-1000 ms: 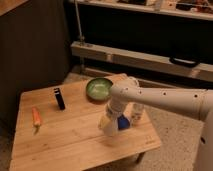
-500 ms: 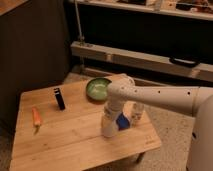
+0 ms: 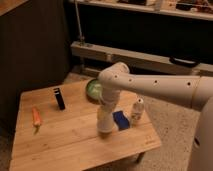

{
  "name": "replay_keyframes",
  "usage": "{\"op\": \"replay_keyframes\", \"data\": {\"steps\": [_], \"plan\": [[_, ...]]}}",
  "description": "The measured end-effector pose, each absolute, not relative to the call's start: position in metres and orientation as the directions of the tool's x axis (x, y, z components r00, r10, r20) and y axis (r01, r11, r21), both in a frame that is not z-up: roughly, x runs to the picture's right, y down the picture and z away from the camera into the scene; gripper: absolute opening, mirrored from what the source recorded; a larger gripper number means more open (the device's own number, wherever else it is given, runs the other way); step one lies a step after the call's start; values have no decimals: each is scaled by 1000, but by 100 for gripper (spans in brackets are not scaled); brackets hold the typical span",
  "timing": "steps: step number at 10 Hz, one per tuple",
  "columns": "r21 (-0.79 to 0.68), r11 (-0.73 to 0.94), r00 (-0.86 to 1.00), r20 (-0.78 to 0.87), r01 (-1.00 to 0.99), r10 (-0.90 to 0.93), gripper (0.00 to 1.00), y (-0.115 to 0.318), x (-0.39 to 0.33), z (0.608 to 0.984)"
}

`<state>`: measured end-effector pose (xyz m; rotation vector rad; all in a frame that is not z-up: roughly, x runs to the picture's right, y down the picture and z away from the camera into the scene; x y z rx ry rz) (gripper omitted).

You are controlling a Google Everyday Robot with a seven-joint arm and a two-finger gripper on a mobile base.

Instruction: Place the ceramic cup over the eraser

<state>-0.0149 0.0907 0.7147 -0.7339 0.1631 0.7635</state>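
Gripper closed on the cup, low over the table's middle.
The gripper (image 3: 104,109) points down with its fingers drawn in around the ceramic cup (image 3: 103,126), above the wooden table (image 3: 65,145). A blue block (image 3: 121,120) lies just to one side, with a small white bottle (image 3: 137,111) beyond. The eraser (image 3: 59,98) stands well apart, toward the table's far left.

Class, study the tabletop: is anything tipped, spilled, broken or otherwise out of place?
Nothing stands out. The eraser stands upright, the small white bottle too; the green bowl sits right way up, with no spill on the table. The gripper is above the tabletop, beside the blue block.
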Motion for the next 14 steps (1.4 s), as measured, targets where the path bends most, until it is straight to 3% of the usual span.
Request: {"op": "replay_keyframes", "data": {"steps": [5,9,14], "plan": [[-495,594,770,-339,-634,540,0,-16,-74,716],[-473,636,790,-292,-609,539,0,-97,-104,694],[-576,622,816,-145,-529,559,0,-127,-174,699]]}}
